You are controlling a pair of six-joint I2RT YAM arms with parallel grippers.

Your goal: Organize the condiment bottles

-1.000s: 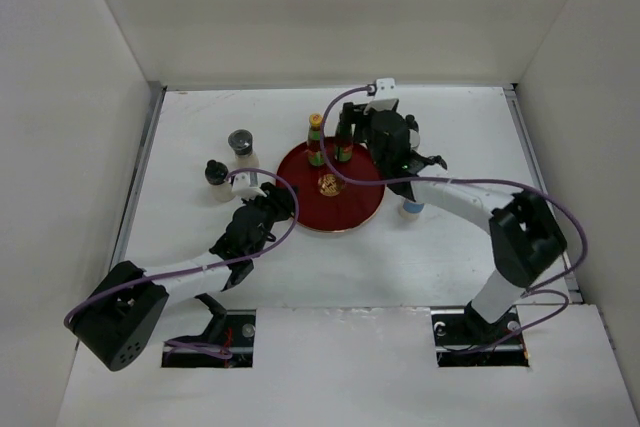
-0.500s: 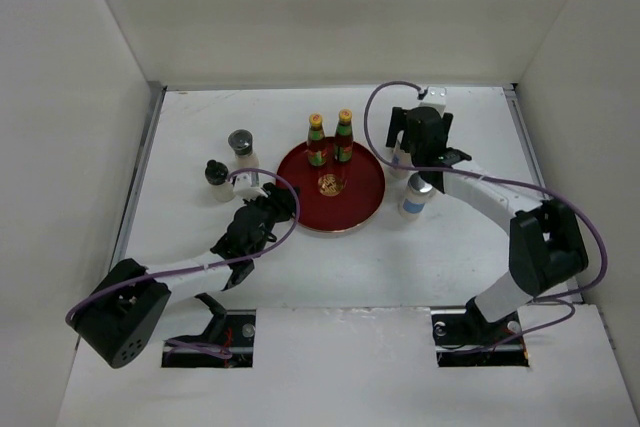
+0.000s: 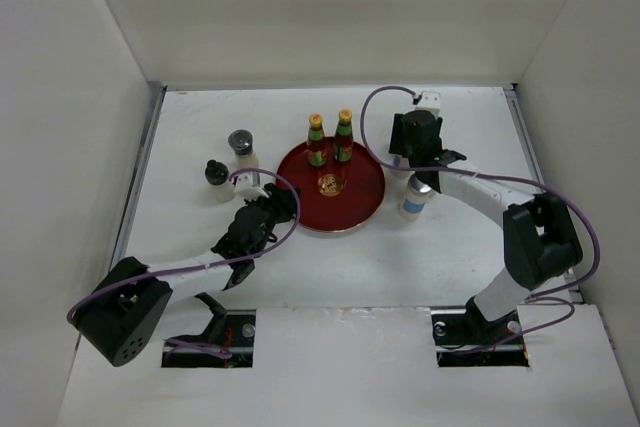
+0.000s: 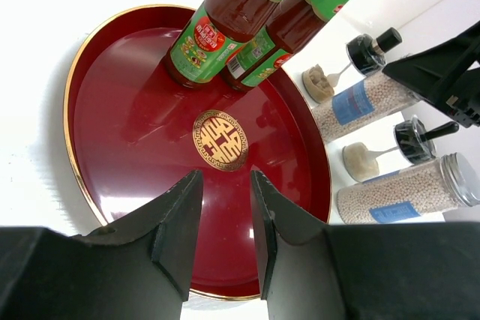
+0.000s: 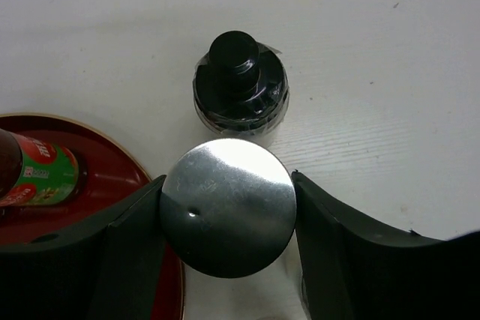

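Two red sauce bottles (image 3: 316,140) (image 3: 343,137) stand at the back of the round dark-red tray (image 3: 360,209). They also show in the left wrist view (image 4: 225,20) (image 4: 300,24). My right gripper (image 3: 414,144) is right of the tray. In the right wrist view its fingers (image 5: 127,237) touch both sides of the silver-capped shaker (image 5: 227,206), which stands on the table. A black-capped jar (image 5: 240,80) stands just beyond it. A second shaker (image 3: 415,195) stands nearer. My left gripper (image 3: 278,200) is open and empty at the tray's left rim.
Two more jars stand left of the tray, one with a grey cap (image 3: 241,144) and one with a black cap (image 3: 214,174). The left wrist view shows two shakers (image 4: 360,103) (image 4: 405,189) and two black-capped jars (image 4: 373,46) (image 4: 416,134) right of the tray. White walls enclose the table.
My right gripper left the second sauce bottle standing on the tray. It swung right and came down around the silver-capped shaker. The left arm has not moved.
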